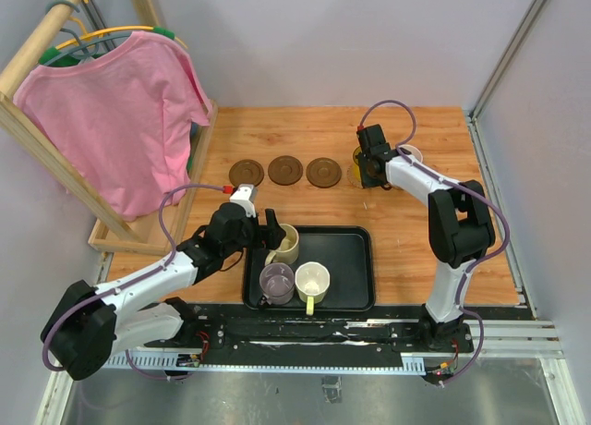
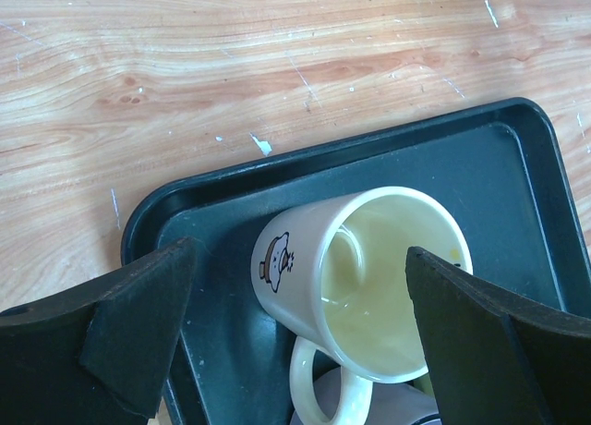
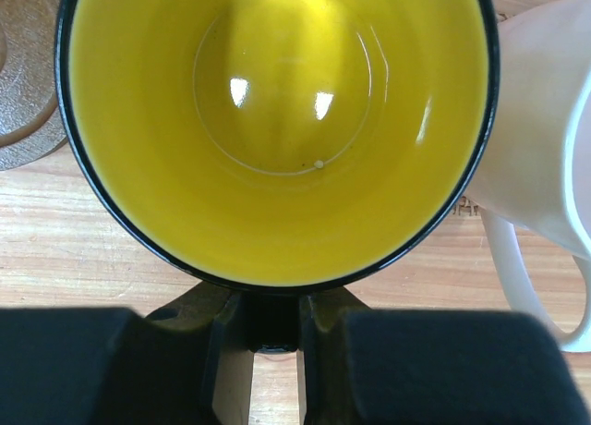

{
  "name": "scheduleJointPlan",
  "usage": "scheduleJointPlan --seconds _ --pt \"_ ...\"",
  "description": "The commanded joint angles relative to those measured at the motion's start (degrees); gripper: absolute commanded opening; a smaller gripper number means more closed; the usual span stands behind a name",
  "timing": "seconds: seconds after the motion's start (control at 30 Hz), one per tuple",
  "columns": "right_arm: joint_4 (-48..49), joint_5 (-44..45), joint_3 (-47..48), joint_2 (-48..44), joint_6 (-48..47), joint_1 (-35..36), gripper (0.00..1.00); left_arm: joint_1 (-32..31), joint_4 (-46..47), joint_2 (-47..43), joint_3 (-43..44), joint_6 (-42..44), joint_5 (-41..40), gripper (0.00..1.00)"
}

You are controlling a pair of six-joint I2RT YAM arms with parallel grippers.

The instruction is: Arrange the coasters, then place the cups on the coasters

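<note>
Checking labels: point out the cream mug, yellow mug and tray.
cream mug point(image 2: 369, 286), left wrist view, inner wall.
yellow mug point(image 3: 277, 120), right wrist view, inner bottom.
tray point(image 1: 347, 255), top view, bare floor.

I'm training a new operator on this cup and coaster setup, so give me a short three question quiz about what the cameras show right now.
1. True or false: the left gripper is shut on the cream mug.
2. How many mugs sit in the black tray? A two, B three, C five.
3. Fill in: the right gripper grips the ___ mug.

Key:
1 false; its jaws stand open on either side of the mug.
2 B: the cream mug, the grey-lilac mug and the white mug.
3 the amber-yellow mug.
</note>
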Motion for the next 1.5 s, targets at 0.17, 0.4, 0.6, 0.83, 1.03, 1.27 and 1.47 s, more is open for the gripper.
scheduleJointPlan --seconds 0.17,0.4,0.6,0.83,1.03,1.27,1.47 --pt "3.54 -0.82 2.03 0.31 1.39 -1.28 0.01 0.21 1.24 1.02 1.03 0.50 -0.38 1.00" --pt "3.55 -1.26 1.52 0.68 1.99 -1.78 0.01 0.21 1.48 1.20 0.77 0.42 -0.28 1.00" --pt "3.84 -1.99 1.26 0.81 2.21 -1.97 0.01 0.21 1.68 1.31 0.68 0.24 -0.28 1.00" --pt "3.82 -1.38 1.14 1.32 2.27 -1.95 0.01 0.21 1.84 1.21 0.62 0.15 -0.19 1.00" --pt "4.02 -0.67 0.76 1.78 3.03 -2.04 0.01 0.21 1.86 1.25 0.29 0.06 -0.19 1.00" --pt "4.14 -0.37 0.52 2.23 3.48 -2.14 0.01 0.24 1.86 1.16 0.07 -0.02 -0.19 1.00" --pt "3.80 -0.13 -0.23 1.35 4.29 -2.12 0.04 0.27 1.94 1.08 0.02 -0.11 -0.28 1.00"
